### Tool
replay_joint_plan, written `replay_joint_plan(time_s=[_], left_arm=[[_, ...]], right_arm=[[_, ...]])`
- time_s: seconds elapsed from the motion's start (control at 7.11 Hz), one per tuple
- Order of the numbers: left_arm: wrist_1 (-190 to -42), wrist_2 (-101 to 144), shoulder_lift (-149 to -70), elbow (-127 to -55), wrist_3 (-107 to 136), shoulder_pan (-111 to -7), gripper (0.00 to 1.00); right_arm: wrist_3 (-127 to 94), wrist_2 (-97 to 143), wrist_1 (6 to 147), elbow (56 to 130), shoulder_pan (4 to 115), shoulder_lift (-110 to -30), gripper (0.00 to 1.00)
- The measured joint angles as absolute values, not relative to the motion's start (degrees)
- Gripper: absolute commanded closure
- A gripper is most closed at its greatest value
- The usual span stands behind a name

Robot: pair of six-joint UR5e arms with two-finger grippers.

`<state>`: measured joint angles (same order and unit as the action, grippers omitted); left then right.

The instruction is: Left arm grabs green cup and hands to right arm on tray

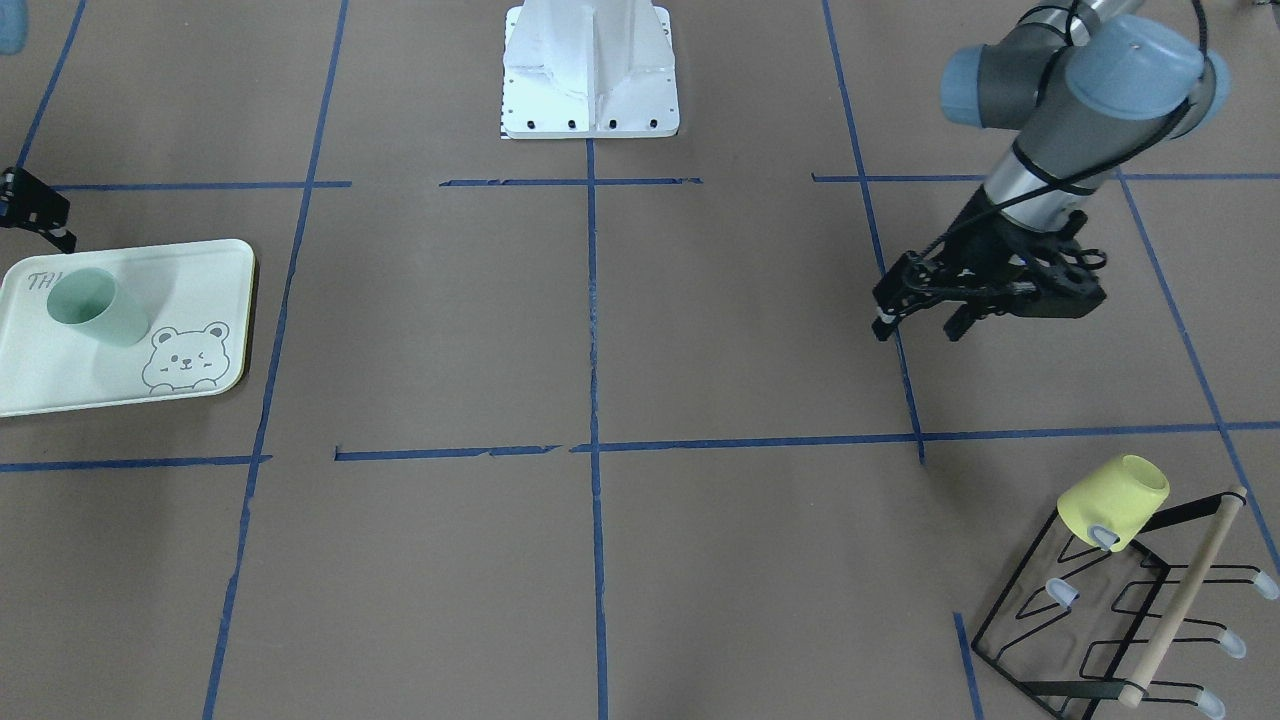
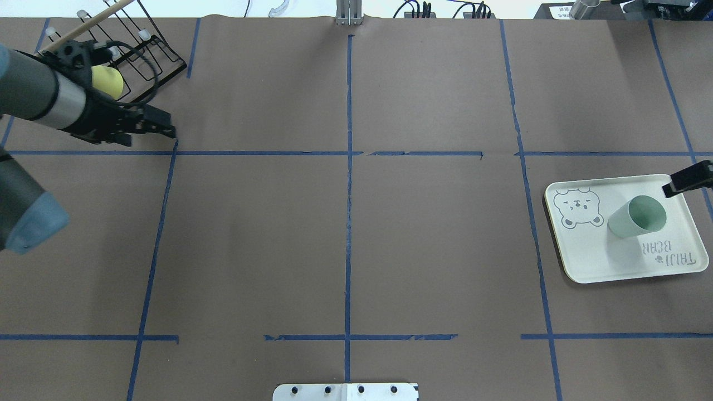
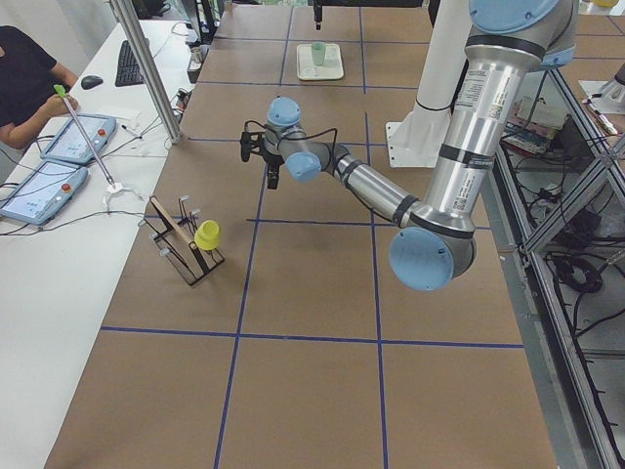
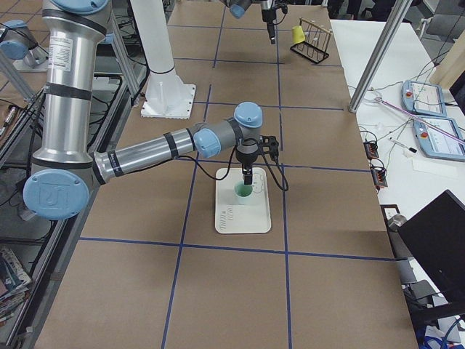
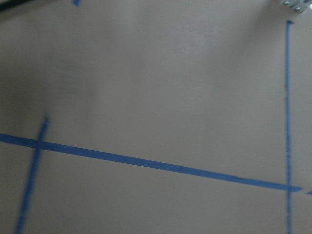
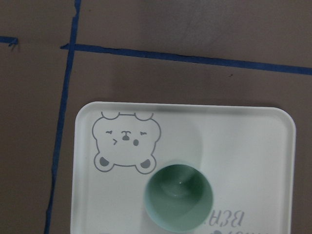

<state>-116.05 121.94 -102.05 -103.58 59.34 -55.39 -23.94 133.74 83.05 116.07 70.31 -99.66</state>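
The green cup (image 1: 97,305) stands upright and free on the tray (image 1: 190,285), beside the bear drawing; it also shows in the overhead view (image 2: 638,217) and the right wrist view (image 6: 179,197). The tray (image 2: 590,250) lies at the table's end on my right side. My right gripper (image 1: 45,215) hovers by the tray's far edge, cut off by the frame edge; its fingers look apart and hold nothing. My left gripper (image 1: 920,330) is open and empty above the bare table on the other side, also seen from overhead (image 2: 166,125).
A yellow-green cup (image 1: 1112,500) hangs on a black wire rack (image 1: 1100,620) with a wooden bar, just beyond my left gripper. The white robot base (image 1: 590,70) stands at the middle of one table edge. Blue tape lines cross the brown table. An operator sits at the side bench.
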Motion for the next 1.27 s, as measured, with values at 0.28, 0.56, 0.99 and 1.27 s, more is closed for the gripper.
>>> replay_joint_plan(time_s=[0.28, 0.56, 0.99, 1.27], left_arm=[[-114.9, 128.6, -93.6, -102.4, 33.0, -67.1, 0.0], [-101.5, 132.7, -91.0, -101.2, 7.6, -78.8, 0.0], [-76.6, 133.4, -90.1, -102.3, -13.1, -87.5, 0.0], [-72.2, 133.6, -85.7, -101.6, -18.0, -89.9, 0.0]], right_arm=[[-12.3, 135.9, 83.1, 115.5, 79.1, -104.9, 0.0], [-6.8, 136.0, 83.1, 114.6, 82.4, -108.0, 0.0], [-5.6, 134.9, 83.0, 112.9, 83.0, -109.2, 0.0], [-5.5, 134.7, 82.8, 112.3, 83.1, -110.1, 0.0]])
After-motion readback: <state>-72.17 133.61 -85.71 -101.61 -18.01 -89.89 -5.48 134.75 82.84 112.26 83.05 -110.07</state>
